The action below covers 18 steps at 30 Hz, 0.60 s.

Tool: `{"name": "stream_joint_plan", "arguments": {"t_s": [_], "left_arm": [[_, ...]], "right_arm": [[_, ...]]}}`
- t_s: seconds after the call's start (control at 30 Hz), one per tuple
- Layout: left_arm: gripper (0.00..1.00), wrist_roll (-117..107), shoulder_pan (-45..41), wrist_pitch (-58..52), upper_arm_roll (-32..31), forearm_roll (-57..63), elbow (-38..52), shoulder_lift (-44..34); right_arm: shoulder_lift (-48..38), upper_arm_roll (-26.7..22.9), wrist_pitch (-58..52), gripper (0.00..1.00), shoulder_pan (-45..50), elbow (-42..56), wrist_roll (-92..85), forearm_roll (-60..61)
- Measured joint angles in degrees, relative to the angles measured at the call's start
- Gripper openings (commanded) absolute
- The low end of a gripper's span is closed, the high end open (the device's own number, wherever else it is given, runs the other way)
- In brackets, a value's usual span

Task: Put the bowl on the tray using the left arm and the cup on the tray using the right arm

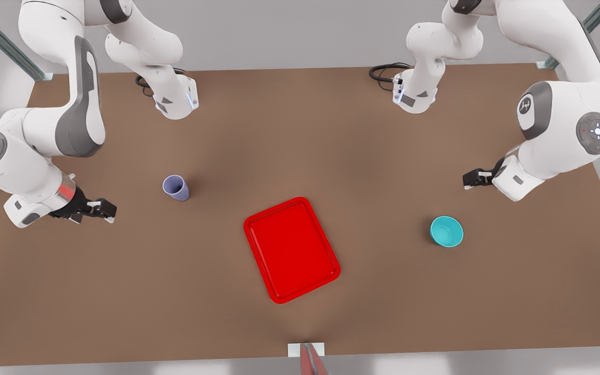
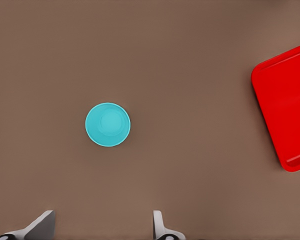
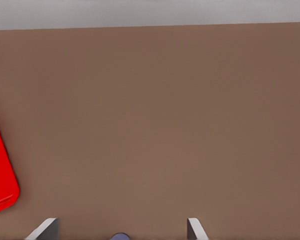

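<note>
Two small vessels sit apart on the brown table point(image 1: 300, 130), neither yet touched. The bowl point(image 1: 447, 231) stands upright toward the front view's right, below the left gripper point(image 1: 467, 180), which hangs off to the side of it with its fingers point(image 2: 160, 225) spread wide. The cup point(image 1: 176, 187) stands at the front view's left of centre, well apart from the right gripper point(image 1: 107, 211), which waits lower left of it, its fingers point(image 3: 195, 229) also held apart. The tray point(image 1: 291, 249) lies flat and bare between the two, slightly below the middle of the front view, turned a little askew.

Both pieces look light, stiff and glossy, so I would expect them to be slippery under metal fingers. The bowl is wide and shallow; pinching one wall of the rim, one finger inside and one outside, seems the surer hold. The cup is narrow and tapers toward its base, so closing across its body near the wider top should stop it sliding down out of the grip.
</note>
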Motion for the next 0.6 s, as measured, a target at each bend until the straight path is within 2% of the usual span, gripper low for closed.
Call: {"name": "stream_joint_plan", "arguments": {"t_s": [0.1, 0.13, 0.2, 0.23, 0.33, 0.4, 0.6], "left_arm": [[1.0, -0.52, 3.74, -0.24, 0.04, -0.09, -2.6, 4.87], [1.0, -0.64, 6.02, 0.93, -0.01, -0.65, -2.4, 10.14], [1.0, 1.42, 12.38, 7.52, -0.07, -3.08, -2.56, 16.9], [1.0, 6.17, 12.82, 10.79, -0.32, -4.87, -2.68, 19.39], [1.0, 8.76, 12.78, 17.45, -1.96, -9.4, -4.08, 21.87], [1.0, 16.55, 12.81, 18.57, -2.98, -11.08, -4.48, 23.8], [1.0, 17.9, 12.91, 22.02, -2.64, -12.58, -4.68, 26.61]], "right_arm": [[0.0, 0.0, 0.01, 1.0, 0.05, 0.0, 0.0, 0.0], [0.0, 0.0, 0.01, 1.0, 0.02, 0.0, 0.0, 0.0], [0.0, 0.0, 0.01, 1.0, 0.04, 0.0, 0.0, 0.0], [0.0, 0.0, 0.01, 1.0, 0.04, 0.01, 0.0, 0.0], [0.0, 0.0, -0.07, 1.0, 0.01, 0.0, 0.0, 0.0], [-0.01, 0.0, 0.01, 1.0, 0.05, 0.01, 0.0, 0.0], [0.0, 0.0, 0.01, 1.0, 0.04, 0.01, 0.0, 0.0]]}}
